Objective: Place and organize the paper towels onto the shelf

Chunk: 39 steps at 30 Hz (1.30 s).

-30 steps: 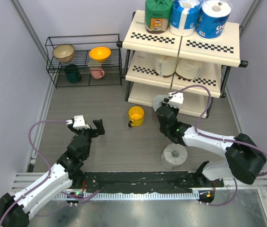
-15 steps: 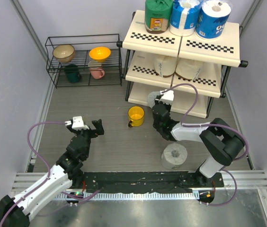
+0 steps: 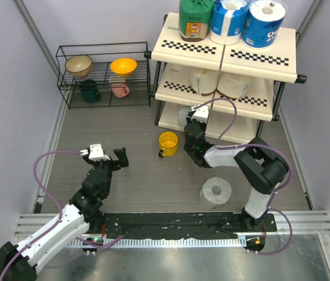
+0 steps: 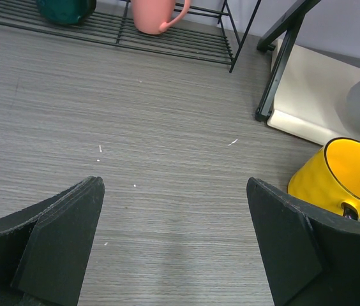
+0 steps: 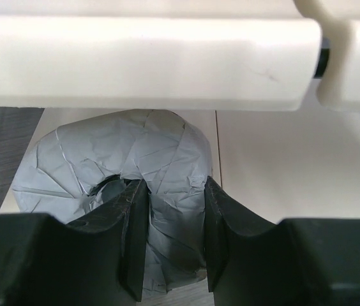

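At the bottom tier of the shelf (image 5: pixel 276 166), my right gripper (image 5: pixel 173 197), clamped tight on the grey roll (image 5: pixel 71 166) by its wall, has swung it inward; release follows. Left gripper (image 4: pixel 173 236) hangs open, empty.

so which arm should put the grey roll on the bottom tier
Right: the right gripper is shut on the grey roll at the bottom tier of the shelf. The left gripper is open and empty over the floor.
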Each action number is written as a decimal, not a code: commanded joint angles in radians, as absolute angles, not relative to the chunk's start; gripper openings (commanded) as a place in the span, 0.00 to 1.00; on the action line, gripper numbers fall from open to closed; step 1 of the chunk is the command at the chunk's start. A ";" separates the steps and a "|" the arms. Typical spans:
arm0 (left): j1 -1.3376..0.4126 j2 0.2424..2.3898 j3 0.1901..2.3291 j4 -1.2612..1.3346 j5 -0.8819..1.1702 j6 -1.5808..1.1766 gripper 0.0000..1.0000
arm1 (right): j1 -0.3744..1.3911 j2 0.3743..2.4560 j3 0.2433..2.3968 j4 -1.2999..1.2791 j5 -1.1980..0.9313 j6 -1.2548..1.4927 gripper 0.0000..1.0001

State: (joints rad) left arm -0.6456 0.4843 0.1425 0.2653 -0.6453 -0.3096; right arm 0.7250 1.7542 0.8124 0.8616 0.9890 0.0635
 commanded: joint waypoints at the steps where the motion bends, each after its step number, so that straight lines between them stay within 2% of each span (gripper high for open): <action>1: -0.640 0.485 0.144 0.308 -0.653 -0.314 1.00 | 0.715 1.776 0.880 0.957 1.014 0.043 0.20; 16: -0.640 0.495 0.146 0.311 -0.644 -0.313 1.00 | 0.707 1.802 0.897 0.914 1.019 0.051 0.50; 18: -0.640 0.495 0.147 0.311 -0.643 -0.310 1.00 | 0.707 1.793 0.900 0.905 1.022 0.051 0.58; 21: -0.640 0.494 0.147 0.311 -0.643 -0.310 1.00 | 0.707 1.781 0.897 0.897 1.017 0.051 0.64; 39: -0.640 0.491 0.146 0.311 -0.643 -0.310 1.00 | 0.710 1.548 0.775 0.856 0.973 0.089 0.66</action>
State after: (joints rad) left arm -0.6456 0.4938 0.1425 0.2657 -0.6430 -0.3096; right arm 0.7101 1.6371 0.7998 0.8368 0.9764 0.0582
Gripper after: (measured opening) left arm 0.996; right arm 0.657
